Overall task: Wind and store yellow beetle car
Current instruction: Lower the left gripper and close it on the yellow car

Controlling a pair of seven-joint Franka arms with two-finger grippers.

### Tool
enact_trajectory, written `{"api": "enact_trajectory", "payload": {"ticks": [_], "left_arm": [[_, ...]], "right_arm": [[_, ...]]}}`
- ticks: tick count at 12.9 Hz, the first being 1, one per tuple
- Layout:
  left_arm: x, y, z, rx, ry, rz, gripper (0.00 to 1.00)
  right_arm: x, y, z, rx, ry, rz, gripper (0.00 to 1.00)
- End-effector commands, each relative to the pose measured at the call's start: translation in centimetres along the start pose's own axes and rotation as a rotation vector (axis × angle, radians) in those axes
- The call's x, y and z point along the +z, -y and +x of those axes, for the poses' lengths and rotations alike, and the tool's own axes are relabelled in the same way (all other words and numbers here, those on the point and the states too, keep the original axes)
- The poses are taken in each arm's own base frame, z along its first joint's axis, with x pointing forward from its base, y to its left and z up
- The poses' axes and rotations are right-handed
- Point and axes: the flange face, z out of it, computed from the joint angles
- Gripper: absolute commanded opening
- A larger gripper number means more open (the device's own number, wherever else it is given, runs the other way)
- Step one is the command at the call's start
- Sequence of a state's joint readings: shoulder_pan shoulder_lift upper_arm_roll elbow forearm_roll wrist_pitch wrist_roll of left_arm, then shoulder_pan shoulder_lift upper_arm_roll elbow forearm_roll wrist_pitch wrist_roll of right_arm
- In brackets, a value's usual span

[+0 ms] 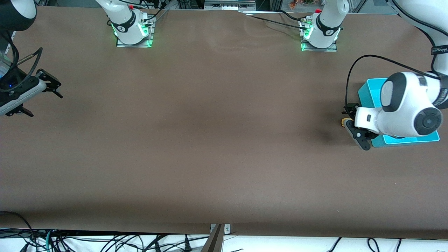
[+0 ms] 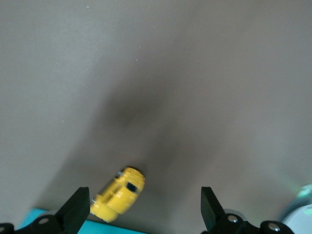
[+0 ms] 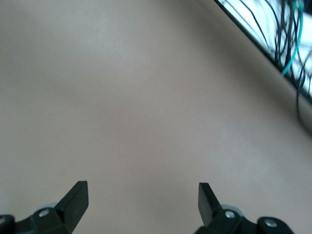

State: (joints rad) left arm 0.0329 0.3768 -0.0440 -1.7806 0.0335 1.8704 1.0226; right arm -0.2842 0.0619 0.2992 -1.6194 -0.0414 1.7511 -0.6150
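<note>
The yellow beetle car [image 1: 344,122] [image 2: 119,194] rests on the brown table, right beside the edge of a teal box [image 1: 371,91] [image 2: 97,228] at the left arm's end. My left gripper [image 1: 354,125] [image 2: 145,200] hangs well above the car and is open. The car lies well below its fingers, touching neither. Most of the car is hidden by the left hand in the front view. At the right arm's end of the table my right gripper [image 1: 46,105] [image 3: 142,195] waits open over bare table, holding nothing.
The left arm's wrist covers much of the teal box. Both arm bases [image 1: 133,31] [image 1: 320,35] stand along the table's edge farthest from the front camera. Loose cables [image 1: 70,241] and a metal bracket [image 1: 220,229] lie at the edge nearest the front camera.
</note>
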Motion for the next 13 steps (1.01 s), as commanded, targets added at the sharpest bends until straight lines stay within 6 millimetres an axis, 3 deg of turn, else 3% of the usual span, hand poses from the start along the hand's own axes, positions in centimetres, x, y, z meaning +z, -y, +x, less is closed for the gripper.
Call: {"api": "enact_trajectory", "payload": {"ticks": [1,3,6,10,13], "left_arm": [[2.8,-1.3,-1.6,0.243,-0.013,0.102,1.00],[4.9,-1.1,-2.3,0.369,-0.030,0.148,1.00],[6.8,-0.9,-3.6,0.459,-0.033,0.169,1.00],[9.6,0.0,-6.4,0.537,-0.052,0.236,1.00],[11.2,0.9,-8.5,0.587,-0.055,0.267,1.00]], "right_arm": [[-1.6,0.9,-1.5,0.270,0.001,0.056,1.00],[-2.2,1.8,-1.5,0.440,0.013,0.084,1.00],[-2.6,4.2,0.2,0.597,0.008,0.083,1.00],[-2.2,4.9,0.1,0.602,0.053,0.095,1.00],[-1.8,5.2,-0.5,0.513,0.113,0.101,1.00]]}}
